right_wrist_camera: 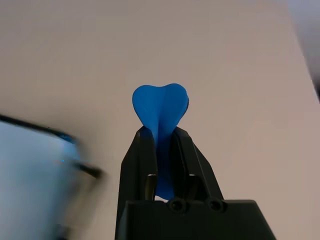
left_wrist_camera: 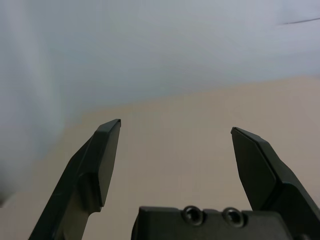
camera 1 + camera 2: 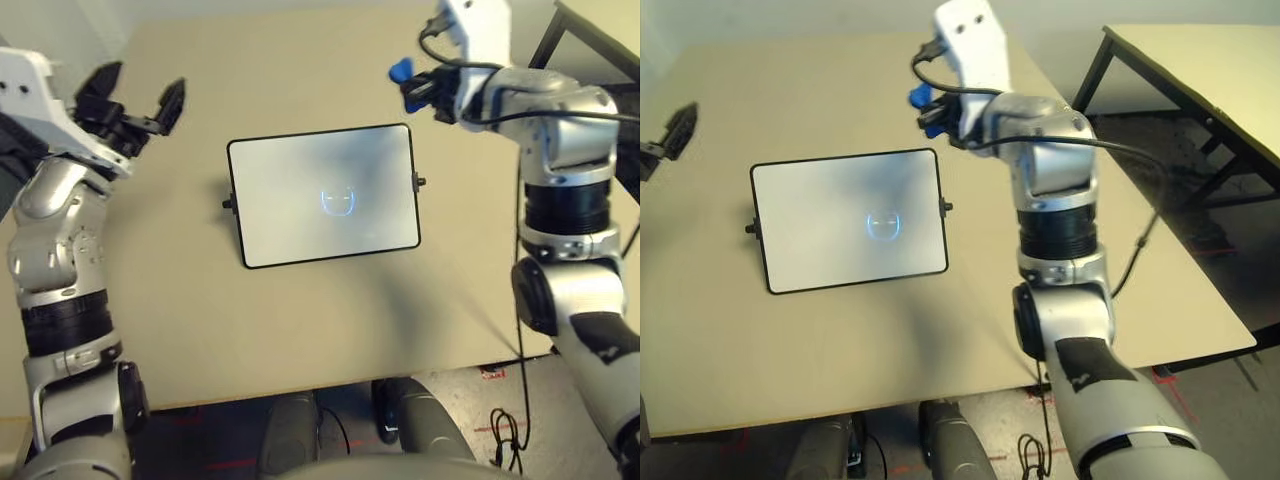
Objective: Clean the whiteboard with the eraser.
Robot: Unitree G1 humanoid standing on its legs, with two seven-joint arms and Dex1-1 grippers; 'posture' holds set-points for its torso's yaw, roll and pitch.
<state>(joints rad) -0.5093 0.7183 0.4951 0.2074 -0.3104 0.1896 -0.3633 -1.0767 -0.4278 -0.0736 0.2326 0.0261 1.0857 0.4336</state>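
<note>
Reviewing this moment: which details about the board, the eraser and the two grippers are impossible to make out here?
- Whiteboard: the faint bluish mark at its centre is too small to tell ink from glare; in the right wrist view the board's corner is blurred.
- Eraser: squeezed in the shut right gripper, whose fingers hide its lower part.
- Left gripper: open; in the right eye view the picture's edge cuts off all but one fingertip.

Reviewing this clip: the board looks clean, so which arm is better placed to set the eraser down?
Right. The right gripper is shut on the eraser, beside the whiteboard; the left gripper is open and empty.
</note>
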